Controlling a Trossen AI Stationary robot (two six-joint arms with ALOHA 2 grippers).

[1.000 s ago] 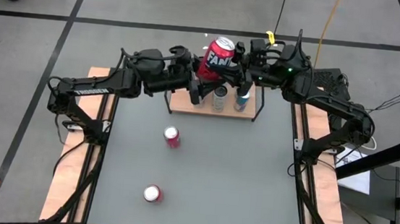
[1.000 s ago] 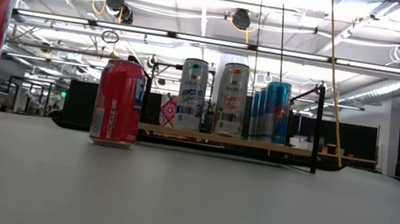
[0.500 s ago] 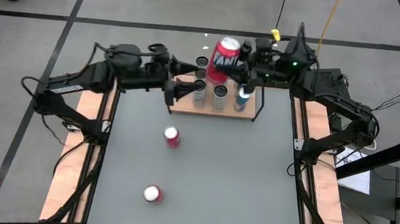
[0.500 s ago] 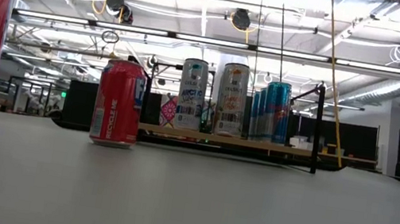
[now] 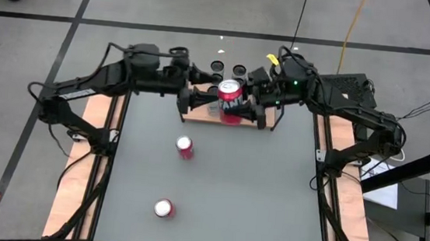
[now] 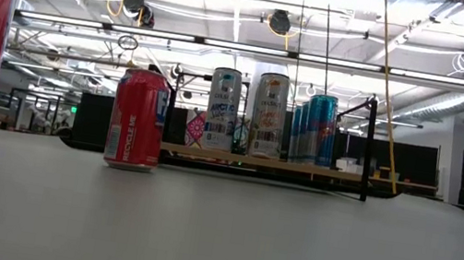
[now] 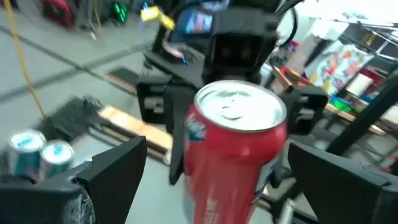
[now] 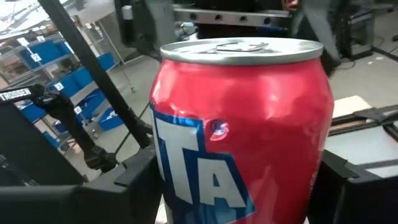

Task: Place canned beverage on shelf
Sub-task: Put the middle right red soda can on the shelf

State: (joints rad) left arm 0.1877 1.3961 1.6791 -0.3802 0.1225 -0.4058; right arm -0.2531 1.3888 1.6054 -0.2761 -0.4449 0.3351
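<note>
While both arms meet at the far end of the desk, the scene reads as follows.

Right hand [image 5: 241, 109]: clenched around a red can [image 5: 230, 100], gripping its sides; the can stands upright with its silver top showing.
Red can, position: in the high view it sits over the near edge of the shelf [image 5: 197, 113]; whether it touches the board cannot be told.
Red can, close up: the right wrist view shows a big white letter "A" on a blue band [image 8: 239, 137]; the left wrist view shows it between the left arm's own two dark fingers, not touching them [image 7: 233, 155].
Left hand [image 5: 201, 101]: released, fingers spread wide, just beside the red can on its left side, holding nothing.
Shelf: a light-wood board with black rod frames at the far end of the grey desk [image 5: 256, 186].
Shelf contents: in the low view, at least four tall cans [image 6: 256, 113] stand in a row on the board.
Loose cans: two more red cans stand upright on the desk, one near the middle [image 5: 184, 147] and one closer to the near edge [image 5: 163, 208], well apart from the shelf.
</note>
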